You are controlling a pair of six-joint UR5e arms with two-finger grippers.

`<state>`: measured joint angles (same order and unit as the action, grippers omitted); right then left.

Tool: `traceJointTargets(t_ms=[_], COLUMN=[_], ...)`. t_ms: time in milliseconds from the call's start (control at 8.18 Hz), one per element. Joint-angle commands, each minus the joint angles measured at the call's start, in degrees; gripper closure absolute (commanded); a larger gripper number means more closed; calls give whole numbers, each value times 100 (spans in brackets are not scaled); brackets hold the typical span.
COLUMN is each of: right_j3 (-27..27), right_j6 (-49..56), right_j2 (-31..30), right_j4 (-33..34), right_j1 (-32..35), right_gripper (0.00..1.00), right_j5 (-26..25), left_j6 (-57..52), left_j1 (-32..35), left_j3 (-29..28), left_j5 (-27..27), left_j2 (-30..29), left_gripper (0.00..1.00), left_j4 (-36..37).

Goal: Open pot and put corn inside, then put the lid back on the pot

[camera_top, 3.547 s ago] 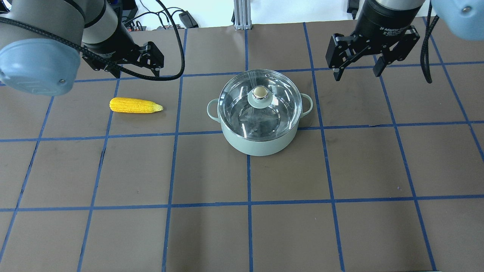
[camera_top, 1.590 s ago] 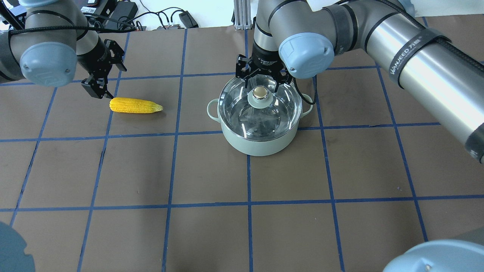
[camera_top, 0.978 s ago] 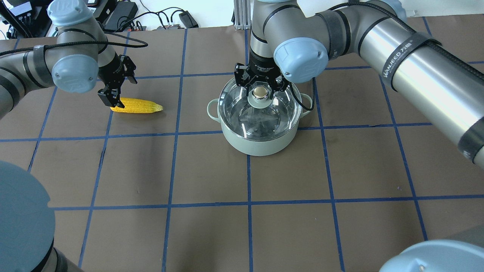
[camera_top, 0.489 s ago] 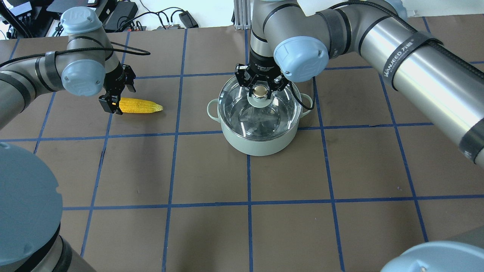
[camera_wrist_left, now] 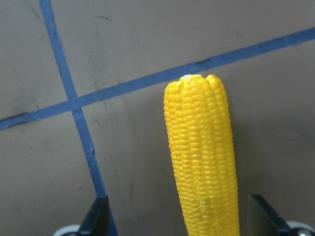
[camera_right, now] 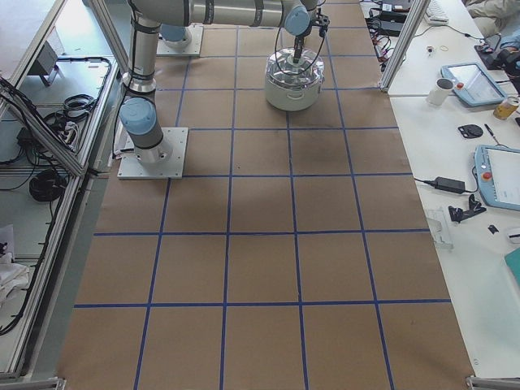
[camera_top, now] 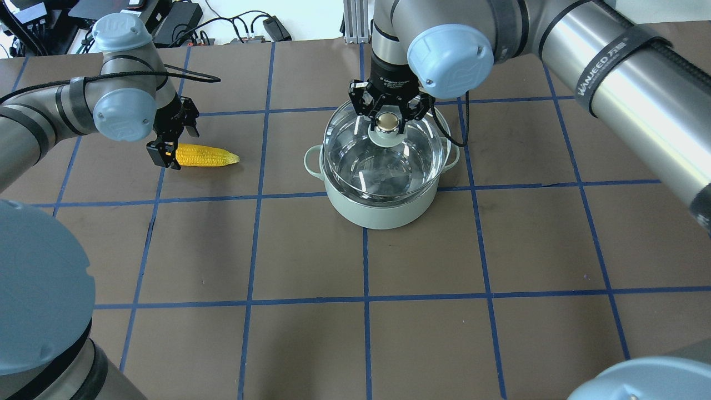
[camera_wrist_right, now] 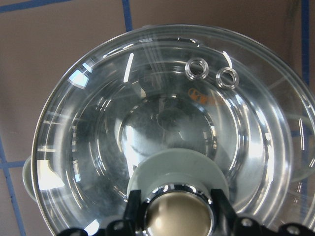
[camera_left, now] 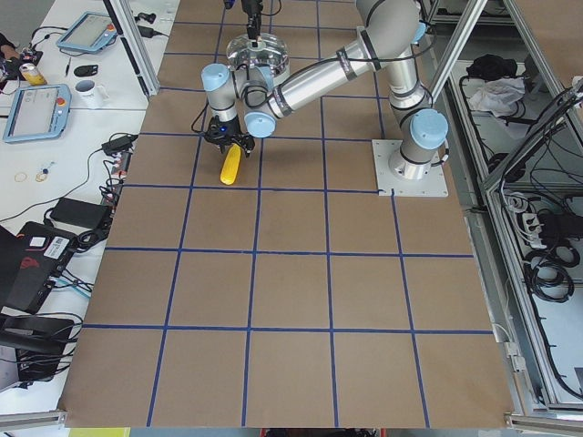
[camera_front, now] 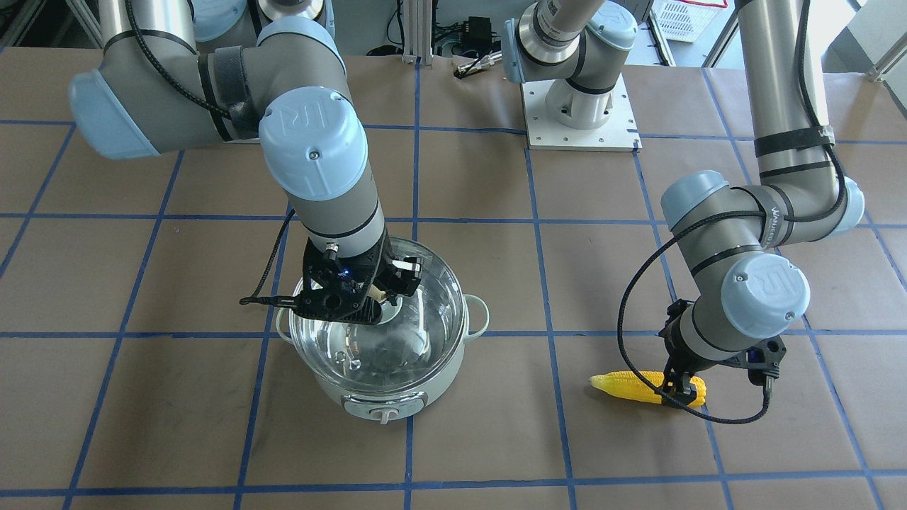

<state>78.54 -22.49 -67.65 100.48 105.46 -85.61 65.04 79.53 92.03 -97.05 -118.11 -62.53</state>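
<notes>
The mint-green pot stands mid-table, its dial facing the front camera. My right gripper is shut on the beige ball knob of the glass lid and holds the lid slightly raised and tilted over the pot; the right wrist view shows the lid with the fingers clamped on the knob. The yellow corn lies on the table to the pot's left. My left gripper is just above its thick end, open, its fingers not yet down beside the corn.
The table is brown paper with a blue tape grid. Cables and power bricks lie beyond the far edge. The right arm's forearm stretches over the table's right rear. The left arm's mounting plate sits at the robot's side.
My right gripper came down, closed on the lid's knob and has raised the lid slightly. My left gripper swung down to the corn's thick end and now hovers just above it.
</notes>
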Motion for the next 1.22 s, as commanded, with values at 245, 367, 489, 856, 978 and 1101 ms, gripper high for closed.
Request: traceJointTargets(t_ms=[245,367,489,856,978,1101], right_j3=[-137,-137,-128,-102,-49,73], right_j6=[2233,2858,3334,4137,4138,4138], right_j2=[-599,-705,-784,-873,-881,-899], right_j4=[-835,-985,-1013,-1163,-1154,-1136], right_j1=[-1392,-1780,-2088,-2679,-2680,-2689], right_gripper=[90,93,93,94,95,95], right_j5=[-580,-580,-588,-632,-728,-738], left_j6=[-35,-18,0,0,9,0], left_j1=[-139,-139,-139,-139,-139,-139], left_j3=[17,-10,-19,-19,-19,-19], left_j5=[28,28,37,46,37,46], left_j2=[-247,-256,-256,-431,-501,-511], left_gripper=[0,0,0,0,0,0], left_j4=[66,66,92,434,478,540])
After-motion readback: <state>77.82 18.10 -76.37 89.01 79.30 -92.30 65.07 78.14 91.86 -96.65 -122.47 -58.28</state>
